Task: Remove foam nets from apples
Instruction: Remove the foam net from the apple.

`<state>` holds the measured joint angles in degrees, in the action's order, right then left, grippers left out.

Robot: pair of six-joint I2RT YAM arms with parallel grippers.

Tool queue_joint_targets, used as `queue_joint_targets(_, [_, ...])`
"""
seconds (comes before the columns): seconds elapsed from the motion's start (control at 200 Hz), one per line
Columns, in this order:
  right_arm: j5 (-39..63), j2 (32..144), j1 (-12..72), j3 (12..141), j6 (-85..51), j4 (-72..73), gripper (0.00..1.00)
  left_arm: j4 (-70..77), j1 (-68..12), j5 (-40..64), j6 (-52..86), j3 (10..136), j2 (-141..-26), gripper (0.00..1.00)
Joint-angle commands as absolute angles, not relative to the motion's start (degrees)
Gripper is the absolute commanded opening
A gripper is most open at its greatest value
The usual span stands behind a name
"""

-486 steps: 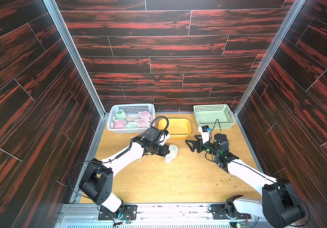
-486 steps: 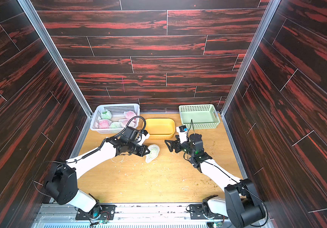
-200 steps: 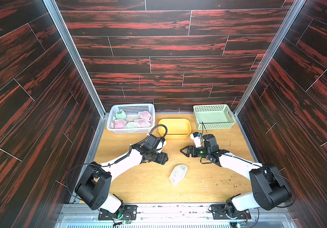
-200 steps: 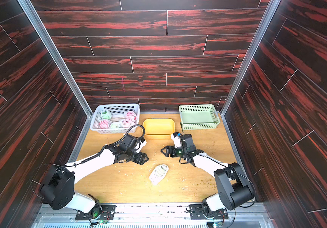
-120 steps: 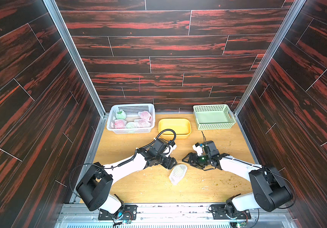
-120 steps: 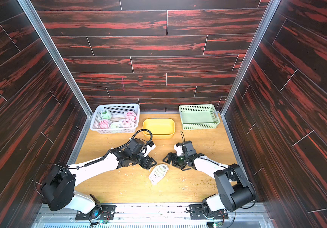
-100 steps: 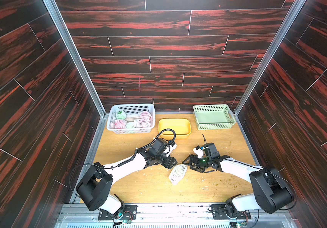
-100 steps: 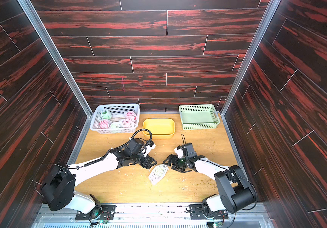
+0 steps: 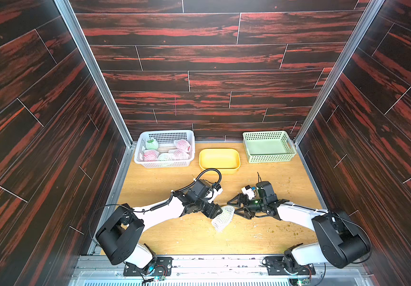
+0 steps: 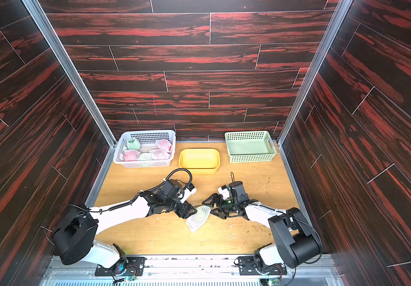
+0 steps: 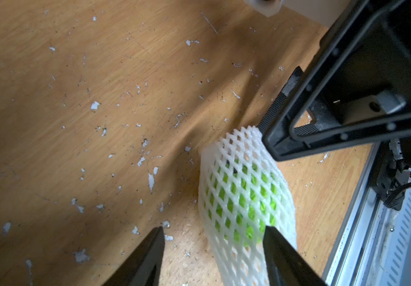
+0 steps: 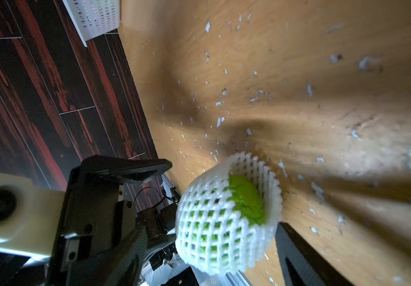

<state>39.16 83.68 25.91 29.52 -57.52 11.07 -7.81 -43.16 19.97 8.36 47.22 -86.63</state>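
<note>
Both arms have closed in on the foam net (image 9: 223, 218). It lies where it lay a second ago, on the table (image 9: 174, 237) toward the front middle. Then the grippers hung well clear of it. Now the left gripper (image 9: 217, 212) and right gripper (image 9: 233, 207) meet at its far end.

Only the top views take in the whole back row. The white basket (image 9: 164, 164) holds five netted apples (image 9: 183, 144), three pale pink and two pale green. The green basket (image 9: 268, 158) sits at the other corner, with the yellow tub (image 9: 219, 169) between them. The right wrist view catches just a corner of the white basket.

In both top views the net is a white sleeve with a faint green tint. The right wrist view looks into its open mouth, where the green apple (image 12: 246, 200) shows bare. The left wrist view shows the net's side, with green through the diamond holes and a slack tail of net running past the fruit.

The left gripper's jaws stand partly apart. One of its fingers (image 11: 281, 255) lies against the net and the other is clear of it, with bare wood between, so it grips nothing. The right gripper is spread wide, its tips on either side of the net's mouth. One of its fingers (image 11: 276, 146) touches that end, but the jaws are not clamped on it.

White flakes (image 11: 151, 179), sharp only in the wrist views, litter the wood.
</note>
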Motion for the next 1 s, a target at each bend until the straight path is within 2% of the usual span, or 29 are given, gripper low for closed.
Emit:
queue_joint_targets(0.0, [40.4,87.0,27.4,30.4,-59.0,12.9,0.85,-6.8,-43.3,20.4,7.8,46.2,-84.9,0.68])
queue_joint_targets(0.276, [38.2,87.3,27.9,30.8,-58.7,12.3,0.81,-6.9,-43.4,20.2,7.6,46.0,-84.7,0.68])
queue_joint_targets(0.331, [38.2,87.9,27.9,31.0,-58.5,12.9,0.77,-7.0,-43.4,20.3,7.5,46.2,-84.7,0.68])
queue_joint_targets(0.541, [37.6,88.8,27.9,31.9,-57.4,12.7,0.52,-7.7,-43.4,19.8,7.4,46.6,-83.7,0.67])
queue_joint_targets(0.727, [36.4,88.8,27.9,34.2,-54.4,9.7,0.39,-7.7,-43.3,18.3,7.1,46.3,-81.6,0.68])
queue_joint_targets(0.862, [35.5,90.4,27.9,35.6,-51.9,7.1,0.39,-7.1,-43.4,17.5,6.9,46.0,-80.6,0.68])
queue_joint_targets(0.992, [35.1,90.4,28.1,37.0,-50.8,5.6,0.56,-6.6,-43.4,17.8,7.2,45.5,-80.3,0.68])
